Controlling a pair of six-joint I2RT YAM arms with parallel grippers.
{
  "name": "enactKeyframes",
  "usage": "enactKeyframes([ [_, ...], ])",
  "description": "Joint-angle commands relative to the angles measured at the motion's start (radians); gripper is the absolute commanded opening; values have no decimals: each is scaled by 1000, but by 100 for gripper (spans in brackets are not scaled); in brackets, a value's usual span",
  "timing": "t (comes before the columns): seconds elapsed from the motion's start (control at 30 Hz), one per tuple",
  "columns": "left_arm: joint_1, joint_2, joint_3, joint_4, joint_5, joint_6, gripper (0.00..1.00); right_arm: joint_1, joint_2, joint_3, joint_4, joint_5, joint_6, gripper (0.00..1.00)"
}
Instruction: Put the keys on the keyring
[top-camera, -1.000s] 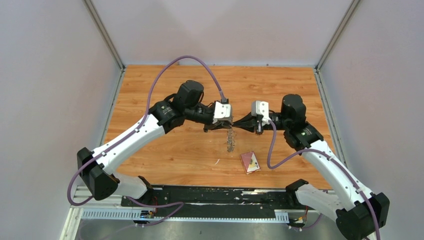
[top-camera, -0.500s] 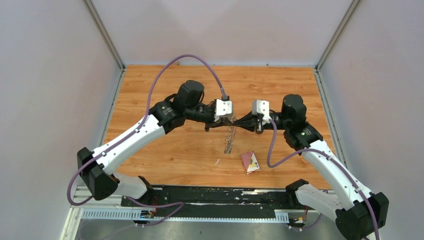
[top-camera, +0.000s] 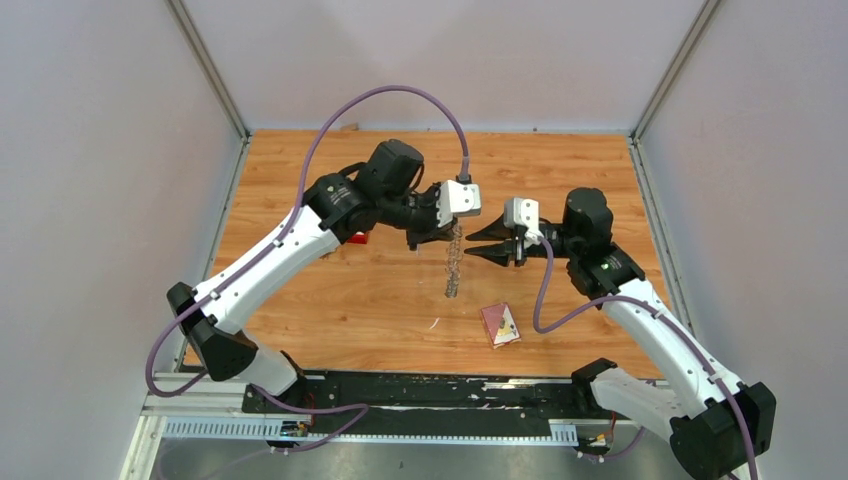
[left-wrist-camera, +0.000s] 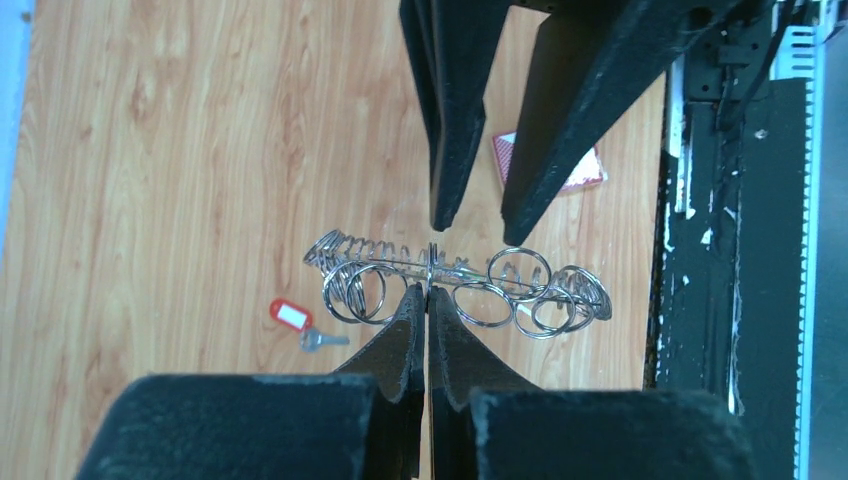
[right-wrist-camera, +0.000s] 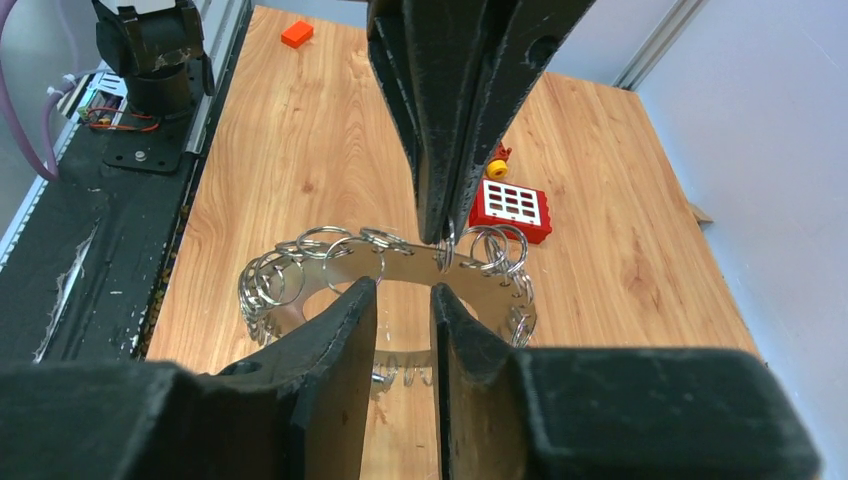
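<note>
The keyring (top-camera: 455, 265) hangs on edge above the table, a flat grey ring whose rim is crowded with small split rings. My left gripper (top-camera: 446, 240) is shut on its upper rim; in the left wrist view the fingertips (left-wrist-camera: 428, 292) pinch a small split ring edge-on (left-wrist-camera: 470, 272). My right gripper (top-camera: 468, 245) stands open just right of the ring, touching nothing. In the right wrist view its tips (right-wrist-camera: 402, 291) sit apart in front of the keyring (right-wrist-camera: 400, 265). One key with a red tag (left-wrist-camera: 290, 315) lies on the table below.
A maroon square card (top-camera: 500, 323) lies on the wood near the front. A red block with white squares (right-wrist-camera: 510, 205) sits past the ring, partly hidden behind the left arm (top-camera: 358, 238). A small orange block (right-wrist-camera: 297, 33) lies far off.
The right gripper, shut on the ring before, has let go and opened. The left gripper has closed on the ring, and its arm has swung up and to the right with it.
</note>
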Motion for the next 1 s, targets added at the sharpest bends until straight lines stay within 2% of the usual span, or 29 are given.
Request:
enactKeyframes([
  [0.0, -24, 20, 120, -154, -107, 6, 0, -5, -2, 0, 39, -8, 34, 28],
  [0.2, -79, 94, 265, -337, -226, 1, 0, -11, 10, 0, 69, -6, 94, 27],
  [0.53, -117, 224, 493, -541, -405, -43, 0, -70, 32, -68, 245, -31, 237, 23],
  [0.83, -118, 216, 473, -495, -337, -33, 0, -75, 70, -99, 358, -90, 317, 22],
  [0.97, -118, 211, 468, -458, -230, -28, 0, -75, 86, -125, 467, -117, 395, 21],
])
